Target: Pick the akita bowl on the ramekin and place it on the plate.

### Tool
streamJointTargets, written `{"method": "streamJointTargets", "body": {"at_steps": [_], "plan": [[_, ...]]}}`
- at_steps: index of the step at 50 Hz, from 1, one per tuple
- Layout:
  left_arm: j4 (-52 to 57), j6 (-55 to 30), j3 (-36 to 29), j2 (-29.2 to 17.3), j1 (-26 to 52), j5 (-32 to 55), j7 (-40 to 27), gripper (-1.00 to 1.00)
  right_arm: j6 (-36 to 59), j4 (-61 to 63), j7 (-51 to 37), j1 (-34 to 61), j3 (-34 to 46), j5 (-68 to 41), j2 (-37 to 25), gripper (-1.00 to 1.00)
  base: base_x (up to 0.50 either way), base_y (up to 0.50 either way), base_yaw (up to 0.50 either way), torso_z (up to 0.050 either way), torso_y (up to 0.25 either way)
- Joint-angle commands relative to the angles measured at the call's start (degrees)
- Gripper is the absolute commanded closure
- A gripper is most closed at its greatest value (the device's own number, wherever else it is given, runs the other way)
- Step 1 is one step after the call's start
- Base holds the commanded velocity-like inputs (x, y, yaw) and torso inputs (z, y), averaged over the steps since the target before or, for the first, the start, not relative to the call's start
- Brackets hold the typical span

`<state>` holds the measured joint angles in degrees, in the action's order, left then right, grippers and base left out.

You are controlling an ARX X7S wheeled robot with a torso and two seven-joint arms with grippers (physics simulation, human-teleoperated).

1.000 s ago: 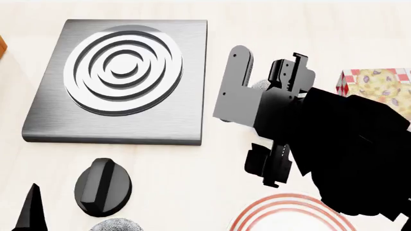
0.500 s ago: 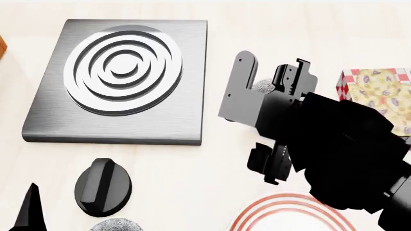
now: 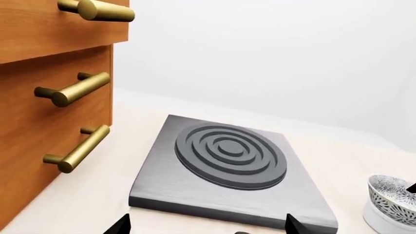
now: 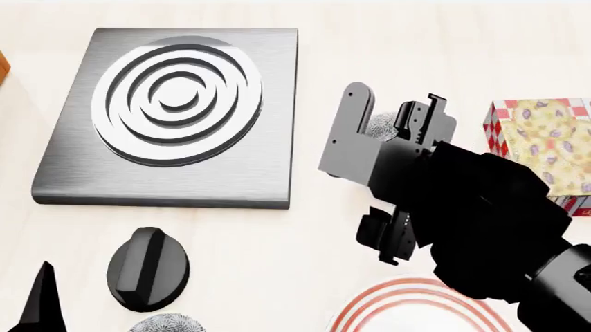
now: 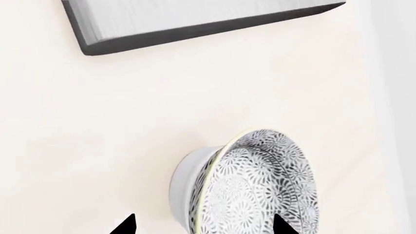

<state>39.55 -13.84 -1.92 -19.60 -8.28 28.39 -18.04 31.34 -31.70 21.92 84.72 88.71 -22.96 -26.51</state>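
The akita bowl, speckled black and white, sits on the white ramekin. My right gripper is open, one fingertip over the bowl's inside and the other outside its rim, touching neither bowl nor ramekin. In the head view a patch of the bowl shows between the right gripper's fingers, with the ramekin hidden. The red-ringed plate lies at the near edge, partly under my right arm. My left gripper is open and empty near the hob, and the left wrist view has the bowl on the ramekin.
A grey hob with concentric rings lies at the back left. A black knob and a second speckled bowl are at the near left. A patterned box stands at the right. Wooden drawers with brass handles flank the hob.
My right gripper has shifted slightly right and nearer, and more of the speckled bowl now shows between its fingers. The left arm has not moved.
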Motion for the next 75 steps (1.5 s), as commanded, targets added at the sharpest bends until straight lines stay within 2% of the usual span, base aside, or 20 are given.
{"method": "streamJointTargets", "body": {"at_steps": [1,10,11,34,46,57,66,69,75], "plan": [[-0.3,0.1,-0.2,-0.1,0.2,0.0,-0.3,-1.00,0.6,-1.0,0.5,-1.3,0.0,-0.7,0.2,-1.00,0.00,0.00,0.00,0.000,0.000],[-0.3,0.1,-0.4,-0.3,0.1,0.0,-0.5,-1.00,1.3,0.0,0.0,-1.2,-0.3,-0.8,-0.3,-1.00,0.00,0.00,0.00,0.000,0.000],[-0.4,0.1,-0.4,-0.3,0.1,0.0,-0.5,-1.00,0.9,0.1,-0.4,-1.2,-0.3,-0.5,-0.4,1.00,0.00,0.00,0.00,0.000,0.000],[-1.4,0.0,-1.2,-0.5,0.5,0.3,-0.6,-1.00,2.7,3.6,-0.3,0.4,0.5,0.4,-2.4,1.00,0.00,0.00,0.00,0.000,0.000],[-1.5,0.1,-2.0,-0.5,0.2,0.1,-0.8,-1.00,11.9,18.0,3.1,12.9,3.2,3.7,-9.5,1.00,0.00,0.00,0.00,0.000,0.000],[-1.3,-0.2,-1.8,-0.7,0.3,0.8,-1.2,-1.00,11.6,19.1,8.9,21.4,5.6,7.2,-10.2,1.00,0.00,0.00,0.00,0.000,0.000],[-0.5,-0.2,-2.0,-0.9,-0.1,0.7,-1.7,-1.00,19.0,33.4,16.8,28.1,7.9,5.0,-13.7,1.00,0.00,0.00,0.00,0.000,0.000],[-0.1,-0.3,-1.6,-1.2,-0.1,0.9,-1.9,-1.00,21.6,41.0,18.6,30.3,8.9,4.4,-16.4,1.00,0.00,0.00,0.00,0.000,0.000],[0.0,-0.2,-1.6,-1.3,-0.1,1.0,-2.1,-1.00,24.8,47.9,20.7,32.8,9.2,3.2,-18.8,1.00,0.00,0.00,0.00,0.000,0.000]]}}
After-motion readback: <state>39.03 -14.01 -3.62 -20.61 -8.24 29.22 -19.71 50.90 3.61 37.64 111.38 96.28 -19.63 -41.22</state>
